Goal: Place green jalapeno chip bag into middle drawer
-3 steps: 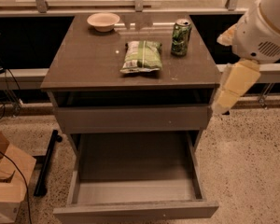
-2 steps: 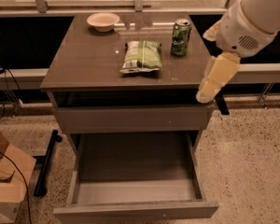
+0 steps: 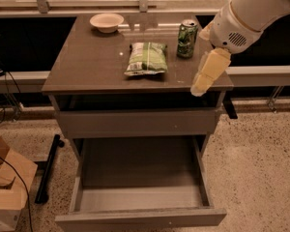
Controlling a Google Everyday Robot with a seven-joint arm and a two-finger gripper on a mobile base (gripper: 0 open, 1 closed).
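The tool (image 3: 199, 87) is hanging over the front right corner of the counter (image 3: 87, 66); it is open. The green jalapeno chip bag (image 3: 146, 58) is lying mid-counter, near the green can (image 3: 186, 38), so a reach could be knocking that can over. The middle drawer (image 3: 140, 197) is sitting open below, holding nothing. The bowl (image 3: 106, 21) at the back left corner is looking empty too.

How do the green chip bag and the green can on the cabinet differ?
The green jalapeno chip bag lies flat; the green can stands upright. The bag is wide and pale green; the can is narrow and darker. Both sit on the cabinet top; the gripper hovers at its corner, near the can.
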